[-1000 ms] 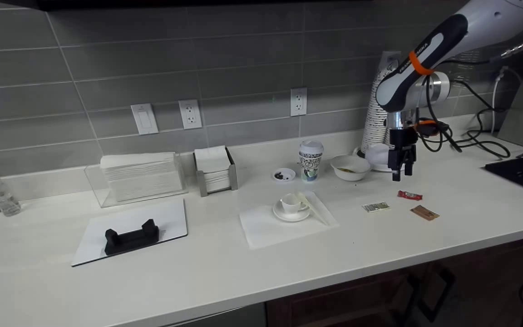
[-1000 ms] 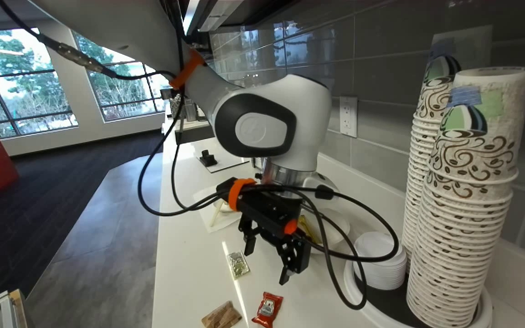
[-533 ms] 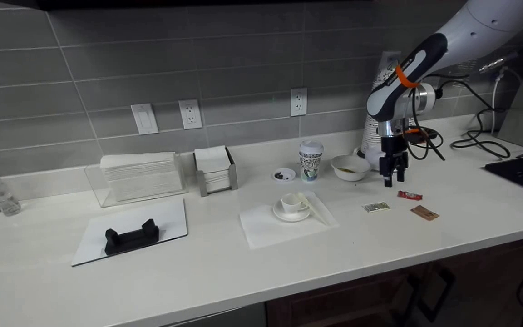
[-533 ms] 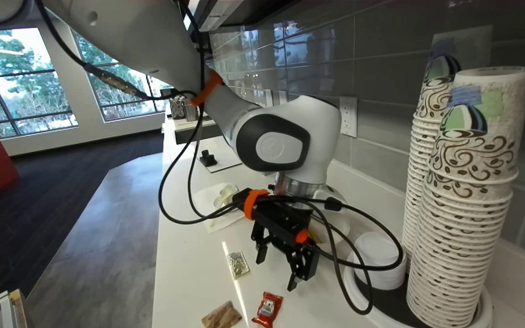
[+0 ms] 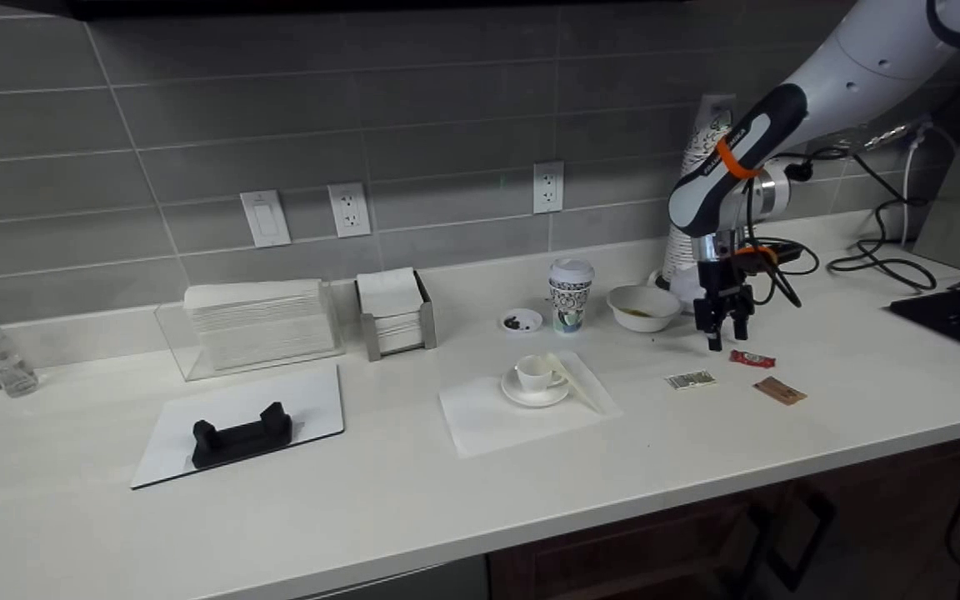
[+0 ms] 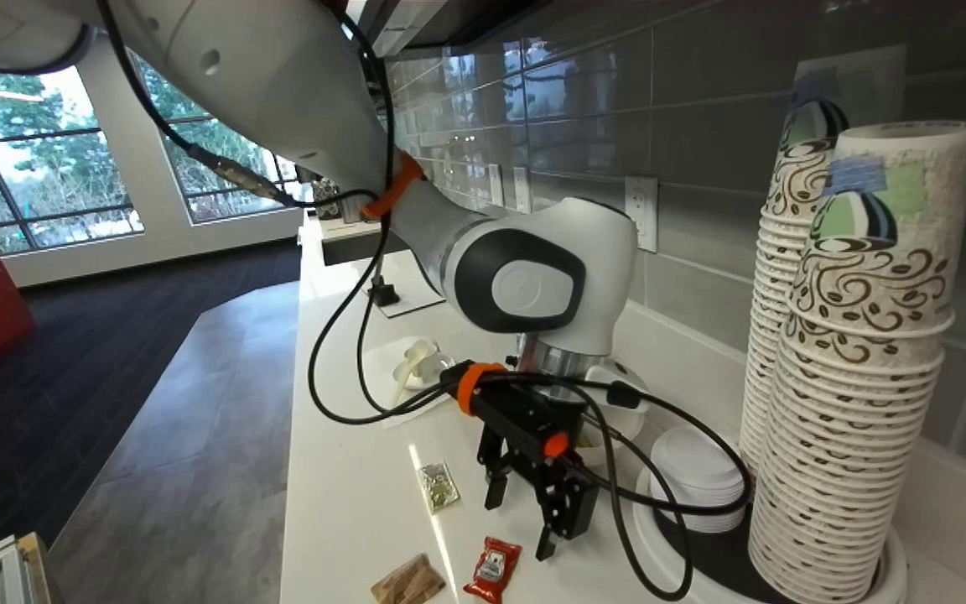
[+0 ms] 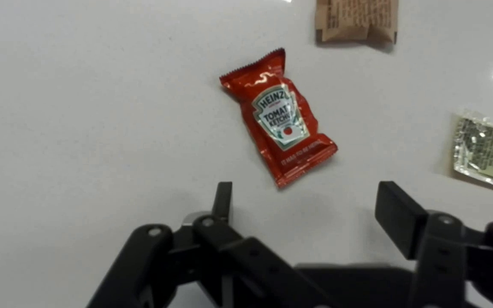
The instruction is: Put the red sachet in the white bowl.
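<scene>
Tiled wall (image 5: 447, 108): grey, with white electrical outlets (image 5: 548, 187) set in it.
Counter (image 5: 413, 508): white, running along the foot of the wall.
Heinz tomato ketchup sachet (image 7: 278, 119): red, lying flat on the counter, its printed label facing up.
End effector (image 7: 306, 203): pointing down, just beside the ketchup sachet on the side toward the wall; its fingers are spread wide apart and hold nothing. Whether the tips touch the counter, I cannot tell.
White bowl (image 5: 645, 325): upright, apart from the ketchup sachet and closer to the wall; something yellowish (image 5: 637, 313) lies inside, too small to identify.
Silver-green foil packet (image 6: 438, 486): flat, near the ketchup sachet, not touching it.
Brown paper packet (image 6: 407, 580): flat, near the ketchup sachet, on the side away from the wall.
Lidded coffee cup (image 5: 571, 300): upright, farther from the ketchup sachet than the bowl.
Teacup (image 5: 533, 375): upright on a saucer (image 5: 534, 401), well apart from the ketchup sachet.
Paper cup stacks (image 6: 852, 403): closer to the wall than the ketchup sachet, a pile of white lids (image 6: 695, 457) beside them.
</scene>
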Robot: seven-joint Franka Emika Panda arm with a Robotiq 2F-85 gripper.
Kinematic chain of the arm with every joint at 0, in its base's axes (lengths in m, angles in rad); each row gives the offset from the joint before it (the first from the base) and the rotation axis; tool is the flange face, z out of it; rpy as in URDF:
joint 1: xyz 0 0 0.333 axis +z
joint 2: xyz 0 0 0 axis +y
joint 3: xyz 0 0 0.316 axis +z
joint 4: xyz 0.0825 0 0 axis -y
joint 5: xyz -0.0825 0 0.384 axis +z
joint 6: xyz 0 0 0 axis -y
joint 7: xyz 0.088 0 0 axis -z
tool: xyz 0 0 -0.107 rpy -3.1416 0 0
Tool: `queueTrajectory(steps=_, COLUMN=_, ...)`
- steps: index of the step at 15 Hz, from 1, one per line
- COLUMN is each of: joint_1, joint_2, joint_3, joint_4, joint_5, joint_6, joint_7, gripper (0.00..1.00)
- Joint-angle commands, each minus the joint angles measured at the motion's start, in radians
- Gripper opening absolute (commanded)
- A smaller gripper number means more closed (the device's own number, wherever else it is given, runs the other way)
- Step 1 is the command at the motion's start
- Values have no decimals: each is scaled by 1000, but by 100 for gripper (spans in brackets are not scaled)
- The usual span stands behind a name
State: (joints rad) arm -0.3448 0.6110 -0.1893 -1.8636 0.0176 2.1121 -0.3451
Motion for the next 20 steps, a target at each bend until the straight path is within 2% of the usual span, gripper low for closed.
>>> queueTrajectory(steps=1, joint_1=23, joint_2=48, joint_3=-20, joint_4=56, joint_5=-63, joint_6=-62, joint_7=103, gripper=85)
queueTrajectory(steps=6, joint_1=25, joint_2=83, joint_3=-13, joint_4=101, joint_5=-101, joint_6=-178, joint_7=145, gripper=79)
queueTrajectory(steps=8, joint_1=22, joint_2=94, joint_3=-7, joint_4=122, joint_5=-102, joint_6=-200, joint_7=134, gripper=71)
queueTrajectory(steps=11, joint_1=17, joint_2=112, joint_3=2, joint_4=156, joint_5=-95, joint_6=-221, joint_7=121, gripper=54)
queueTrajectory(steps=14, joint_1=15, joint_2=129, joint_3=7, joint_4=185, joint_5=-93, joint_6=-240, joint_7=116, gripper=53)
queueTrajectory(steps=16, joint_1=14, joint_2=137, joint_3=8, joint_4=200, joint_5=-94, joint_6=-250, joint_7=115, gripper=48)
queueTrajectory(steps=18, joint_1=14, joint_2=142, joint_3=10, joint_4=212, joint_5=-94, joint_6=-267, joint_7=110, gripper=34)
queueTrajectory(steps=19, joint_1=14, joint_2=146, joint_3=10, joint_4=218, joint_5=-95, joint_6=-271, joint_7=111, gripper=36)
queueTrajectory(steps=20, joint_1=14, joint_2=148, joint_3=10, joint_4=221, joint_5=-95, joint_6=-272, joint_7=112, gripper=33)
